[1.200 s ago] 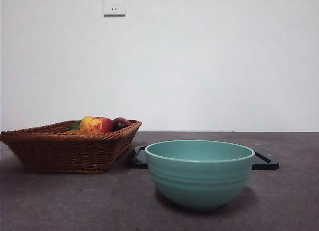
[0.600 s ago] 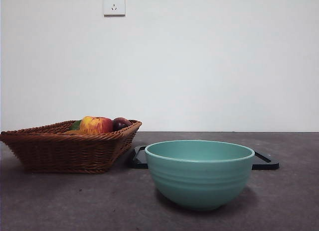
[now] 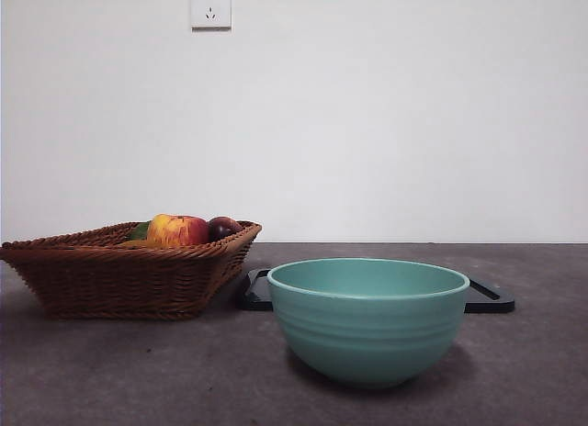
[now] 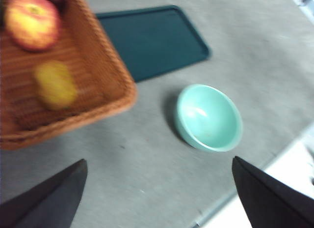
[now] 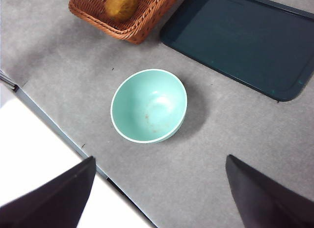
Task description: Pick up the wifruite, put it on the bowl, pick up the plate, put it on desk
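I'm seeing the grey desk [image 3: 138, 380] sitting under a white wall. The wifruite [image 5: 121, 5] is lying on its side in the basket [image 5: 142, 21]; both grippers are hanging spread apart.

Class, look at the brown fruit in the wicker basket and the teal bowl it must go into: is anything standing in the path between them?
Only the basket wall: the wifruite lies inside it, so it must be lifted over the rim. Bare desk separates basket and bowl, which is empty.
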Controlling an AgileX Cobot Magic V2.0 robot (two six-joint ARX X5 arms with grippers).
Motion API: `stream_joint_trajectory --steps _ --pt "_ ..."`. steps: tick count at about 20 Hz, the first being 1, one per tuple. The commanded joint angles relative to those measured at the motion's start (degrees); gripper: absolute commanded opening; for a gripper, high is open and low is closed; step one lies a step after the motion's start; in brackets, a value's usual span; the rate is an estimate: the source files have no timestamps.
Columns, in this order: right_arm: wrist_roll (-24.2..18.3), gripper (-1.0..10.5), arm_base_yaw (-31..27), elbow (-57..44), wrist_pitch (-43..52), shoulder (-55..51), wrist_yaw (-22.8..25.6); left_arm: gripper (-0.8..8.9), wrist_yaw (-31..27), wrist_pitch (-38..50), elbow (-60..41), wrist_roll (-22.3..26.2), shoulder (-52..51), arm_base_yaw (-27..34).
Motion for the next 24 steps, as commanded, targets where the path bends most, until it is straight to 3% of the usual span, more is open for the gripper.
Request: stream_joint_trajectory --steps 1,12,24 --pt "0.1 4.2 0.3 1.0 0.6 0.3 -0.1 4.69 -2.3 1.1 2.6 -0.8 3.3 -0.6" --pt "0.1 4.2 0.3 1.0 0.6 0.3 -0.1 4.65 -17.8 4.5 17.3 -0.5 29.8 -5.4" --pt "0.1 4.2 0.3 1.0 0.6 0.3 0.0 4.65 -23.6 16.2 17.3 -0.2 53.5 -5.9"
